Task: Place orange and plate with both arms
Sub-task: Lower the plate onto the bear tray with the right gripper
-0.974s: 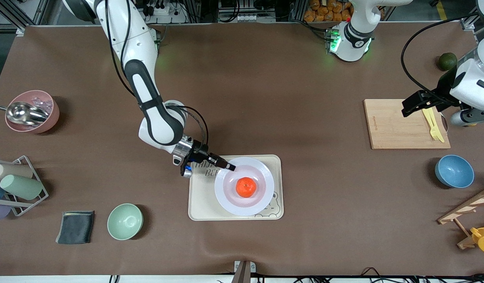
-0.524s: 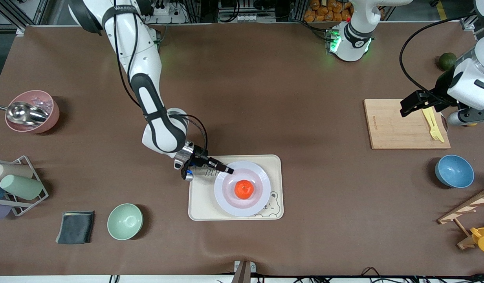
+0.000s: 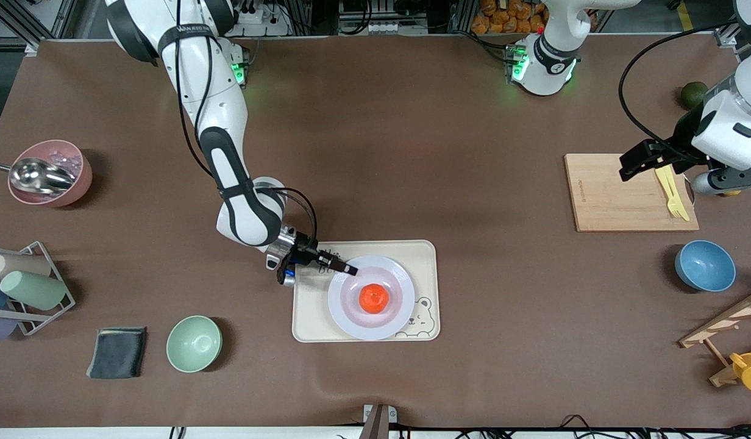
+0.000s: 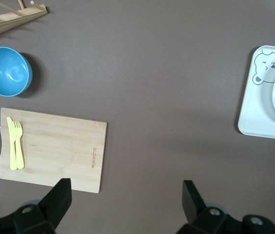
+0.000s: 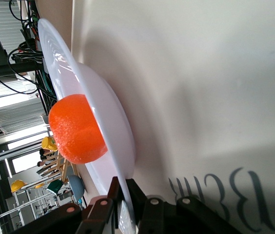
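Observation:
The orange [image 3: 373,298] sits in the middle of the pale plate [image 3: 345,311], which is over the cream bear tray [image 3: 308,323]. My right gripper [image 3: 350,269] is shut on the plate's rim at the side toward the robots' bases. In the right wrist view the fingers [image 5: 114,191] pinch the rim of the plate [image 5: 108,112], with the orange [image 5: 76,129] in its hollow and the tray [image 5: 215,87] just beneath. My left gripper [image 3: 630,167] is open and empty, up over the wooden cutting board [image 3: 619,194]; its view shows the board [image 4: 54,148] and tray corner [image 4: 259,97].
A yellow fork [image 3: 671,194] lies on the board. A blue bowl [image 3: 704,266] and wooden rack [image 3: 726,332] are at the left arm's end. A green bowl [image 3: 194,343], grey cloth [image 3: 117,352], cup rack [image 3: 22,286] and pink bowl with scoop [image 3: 49,172] are at the right arm's end. A dark green fruit [image 3: 694,94] lies near the left arm.
My right gripper has moved the plate with the orange lower and slightly toward the right arm's end of the tray. The left arm has barely moved.

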Controlling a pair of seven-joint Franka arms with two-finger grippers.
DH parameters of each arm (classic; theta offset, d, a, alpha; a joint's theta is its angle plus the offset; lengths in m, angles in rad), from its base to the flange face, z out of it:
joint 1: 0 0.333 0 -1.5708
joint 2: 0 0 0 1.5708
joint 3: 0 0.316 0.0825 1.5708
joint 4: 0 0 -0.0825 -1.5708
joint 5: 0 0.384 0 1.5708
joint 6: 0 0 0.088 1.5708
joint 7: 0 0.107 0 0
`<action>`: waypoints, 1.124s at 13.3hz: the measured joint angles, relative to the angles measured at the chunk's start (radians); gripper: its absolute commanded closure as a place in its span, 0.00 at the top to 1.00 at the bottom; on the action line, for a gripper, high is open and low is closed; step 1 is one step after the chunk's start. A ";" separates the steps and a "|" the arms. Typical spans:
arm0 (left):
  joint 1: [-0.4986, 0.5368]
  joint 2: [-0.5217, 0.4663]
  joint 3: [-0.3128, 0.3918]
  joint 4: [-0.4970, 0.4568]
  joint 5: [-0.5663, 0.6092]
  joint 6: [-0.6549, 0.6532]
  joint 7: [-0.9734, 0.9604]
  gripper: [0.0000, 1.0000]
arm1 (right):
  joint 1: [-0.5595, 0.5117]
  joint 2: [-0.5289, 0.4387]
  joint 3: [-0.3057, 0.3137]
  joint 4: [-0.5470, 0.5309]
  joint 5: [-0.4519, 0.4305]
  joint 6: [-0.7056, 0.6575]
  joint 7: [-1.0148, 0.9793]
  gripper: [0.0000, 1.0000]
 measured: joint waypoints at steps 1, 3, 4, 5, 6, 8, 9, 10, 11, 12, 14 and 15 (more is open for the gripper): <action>0.000 0.000 0.000 0.000 0.000 0.000 0.001 1.00 | 0.000 0.001 0.000 0.001 0.000 0.000 0.000 0.00; 0.000 0.000 0.000 -0.001 0.000 0.000 0.002 1.00 | 0.000 0.002 0.000 0.001 0.000 0.000 0.000 0.17; 0.000 0.000 0.000 -0.001 0.000 0.000 0.002 1.00 | 0.000 0.002 0.000 0.001 0.000 0.000 0.000 0.75; 0.000 0.000 -0.001 -0.001 0.000 0.000 0.002 1.00 | 0.000 0.002 0.000 0.001 0.000 0.000 -0.001 1.00; 0.000 0.000 -0.001 -0.001 0.000 0.000 0.002 1.00 | -0.001 0.002 0.000 0.004 0.000 0.000 -0.003 1.00; 0.000 0.000 -0.001 -0.002 0.000 0.000 0.002 1.00 | -0.001 0.002 0.000 0.014 0.000 0.000 -0.007 1.00; 0.000 0.000 -0.002 -0.002 0.000 0.000 0.002 1.00 | -0.001 0.002 0.000 0.019 0.000 0.000 -0.007 1.00; 0.000 0.000 -0.002 -0.002 0.000 0.000 0.002 1.00 | -0.001 0.002 0.000 0.021 0.000 0.000 -0.007 1.00; 0.000 0.000 -0.003 -0.002 0.000 0.000 0.002 1.00 | -0.001 0.002 0.000 0.023 0.000 0.000 -0.007 1.00; 0.000 0.000 -0.003 -0.002 0.000 0.000 0.002 1.00 | -0.001 0.001 0.000 0.027 0.000 0.000 -0.007 1.00; 0.000 0.000 -0.003 -0.002 0.000 0.000 0.002 1.00 | -0.001 0.000 -0.001 0.028 0.000 0.001 -0.007 1.00; 0.000 0.000 -0.003 -0.002 0.000 0.000 0.002 1.00 | -0.001 -0.001 -0.001 0.027 0.000 0.001 -0.007 1.00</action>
